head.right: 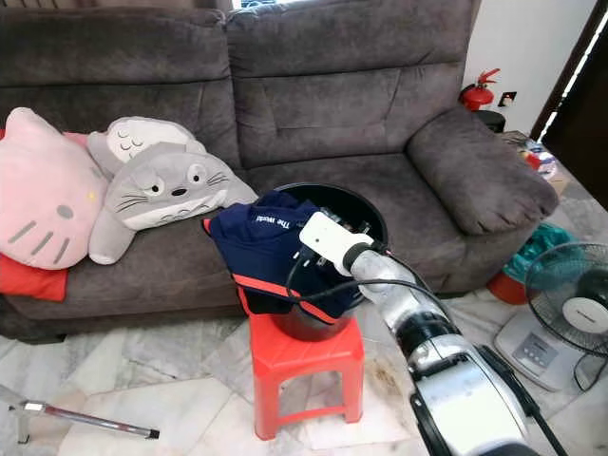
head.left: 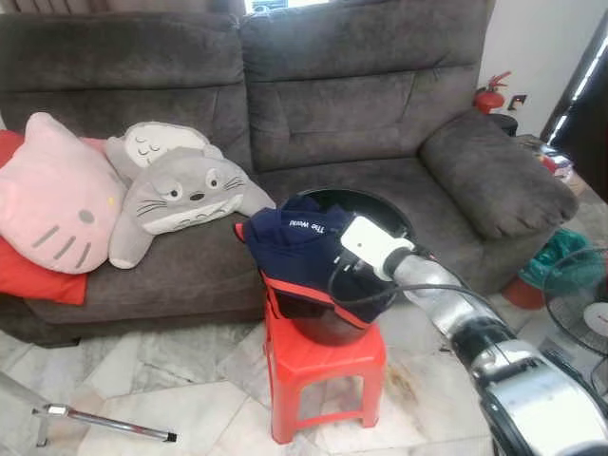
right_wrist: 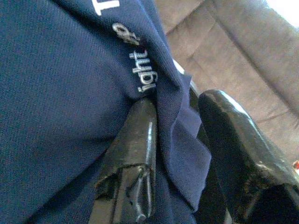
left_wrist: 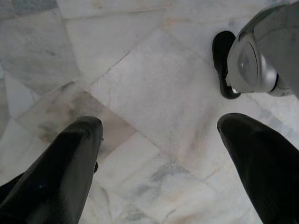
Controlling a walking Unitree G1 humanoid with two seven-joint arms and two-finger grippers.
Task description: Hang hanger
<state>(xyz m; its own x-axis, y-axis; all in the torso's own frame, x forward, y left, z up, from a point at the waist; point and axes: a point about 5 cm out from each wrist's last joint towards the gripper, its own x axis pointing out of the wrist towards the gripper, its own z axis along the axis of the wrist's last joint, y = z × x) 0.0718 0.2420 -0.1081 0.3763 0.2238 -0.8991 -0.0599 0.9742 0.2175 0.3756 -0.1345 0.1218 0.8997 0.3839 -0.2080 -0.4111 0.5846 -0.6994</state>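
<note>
I see dark grey fabric sofa (head.left: 361, 104) across far side, plush cushions on its left seat. Pale marble floor (head.left: 180, 399) near. White wall (head.left: 541, 47) far right, red fire extinguisher (head.left: 489, 95) beside it. Daylight from doorway at right. Standing fan (head.right: 570, 313) right.

A navy shirt (head.left: 302, 249) with white lettering and a red hem lies crumpled over the black bucket's (head.left: 385, 206) rim, draping down its front.
</note>
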